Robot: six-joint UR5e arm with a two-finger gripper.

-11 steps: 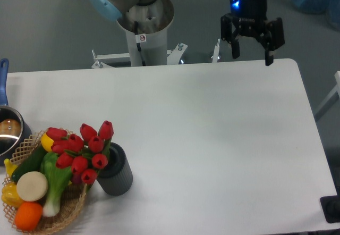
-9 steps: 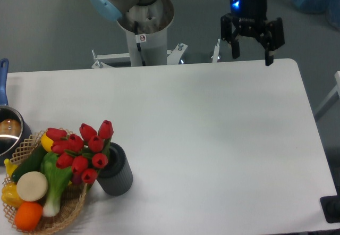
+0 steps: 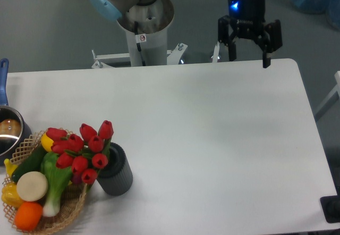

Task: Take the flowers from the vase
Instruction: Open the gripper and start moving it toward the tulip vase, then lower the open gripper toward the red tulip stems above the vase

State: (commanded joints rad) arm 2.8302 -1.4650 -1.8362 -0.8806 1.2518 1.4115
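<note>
Many smooth red flowers (image 3: pixel 82 150), ribbed cylindrical vase (image 3: pixel 116 171)

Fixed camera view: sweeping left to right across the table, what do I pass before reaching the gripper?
Steel pot with blue handle → woven wicker basket of vegetables → bunch of red tulip flowers → dark grey ribbed vase → bare white table → black two-finger gripper, open, above the far right edge.

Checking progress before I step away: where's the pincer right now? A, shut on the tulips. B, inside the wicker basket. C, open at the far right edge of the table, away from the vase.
C: the pincer hangs open at the table's far right edge, while the flowers sit in the vase near left.
</note>
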